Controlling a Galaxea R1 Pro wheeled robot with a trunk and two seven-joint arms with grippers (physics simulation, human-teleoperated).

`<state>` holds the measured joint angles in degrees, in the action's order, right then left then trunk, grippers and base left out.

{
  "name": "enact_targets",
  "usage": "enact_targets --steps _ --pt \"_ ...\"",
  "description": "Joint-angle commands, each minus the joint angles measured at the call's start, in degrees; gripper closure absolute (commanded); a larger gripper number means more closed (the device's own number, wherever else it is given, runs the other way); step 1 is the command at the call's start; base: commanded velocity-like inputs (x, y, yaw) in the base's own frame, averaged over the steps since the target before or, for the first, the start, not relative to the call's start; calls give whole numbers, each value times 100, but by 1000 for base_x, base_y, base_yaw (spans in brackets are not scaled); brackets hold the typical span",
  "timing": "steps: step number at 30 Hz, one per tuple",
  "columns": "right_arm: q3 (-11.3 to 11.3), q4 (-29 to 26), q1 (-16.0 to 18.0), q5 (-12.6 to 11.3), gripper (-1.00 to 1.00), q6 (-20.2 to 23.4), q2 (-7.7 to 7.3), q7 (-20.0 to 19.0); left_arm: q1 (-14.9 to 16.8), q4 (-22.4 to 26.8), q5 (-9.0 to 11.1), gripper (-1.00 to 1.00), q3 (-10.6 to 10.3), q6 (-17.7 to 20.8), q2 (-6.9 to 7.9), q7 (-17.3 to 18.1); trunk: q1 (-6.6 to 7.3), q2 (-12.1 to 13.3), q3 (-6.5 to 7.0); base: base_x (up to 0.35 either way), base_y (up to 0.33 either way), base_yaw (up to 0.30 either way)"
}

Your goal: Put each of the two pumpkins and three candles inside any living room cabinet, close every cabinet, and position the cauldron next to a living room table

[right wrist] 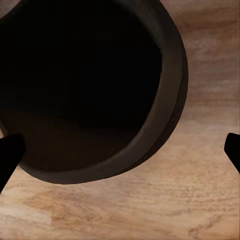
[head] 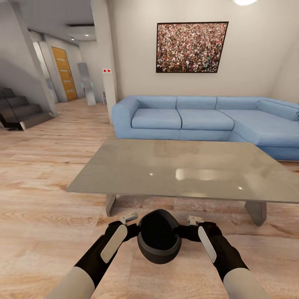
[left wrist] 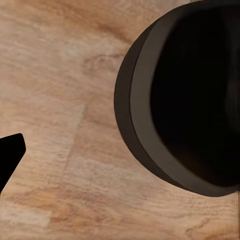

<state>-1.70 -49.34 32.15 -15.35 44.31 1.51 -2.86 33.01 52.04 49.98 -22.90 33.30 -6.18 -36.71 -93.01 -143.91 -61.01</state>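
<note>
Tools (head: 132, 216) (head: 194, 219) flank cauldron (head: 159, 243).

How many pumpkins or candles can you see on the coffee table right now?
0. The coffee table top shows bare and glossy, nothing standing on it. The cauldron is held off the floor between both arms, just before the table. Its dark inside could hide something.

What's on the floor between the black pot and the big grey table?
Nothing: the head view shows bare wood floor between the cauldron and the table.
</note>
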Motion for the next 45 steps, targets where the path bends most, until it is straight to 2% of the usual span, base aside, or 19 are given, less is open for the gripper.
enact_targets --steps 1,7,23,30,45 --pt "3 -6 2 32 -100 26 0 -30 4 7 55 -100 -12 1 2 -55 3 -1 17 0 0 0" --pt "3 -6 2 18 -100 26 7 -30 4 7 55 -100 -12 1 2 -55 19 7 150 -48 23 0" --pt "3 -9 2 7 -100 26 7 -30 4 7 55 -100 -13 1 2 -55 60 29 505 -263 87 0" --pt "3 -8 2 6 -100 26 3 -30 4 60 55 -100 -10 1 2 -55 60 29 519 -186 1 -52" --pt "3 -5 5 5 -100 26 7 -30 4 166 47 -100 -13 3 10 -76 60 29 607 -212 -51 -223"
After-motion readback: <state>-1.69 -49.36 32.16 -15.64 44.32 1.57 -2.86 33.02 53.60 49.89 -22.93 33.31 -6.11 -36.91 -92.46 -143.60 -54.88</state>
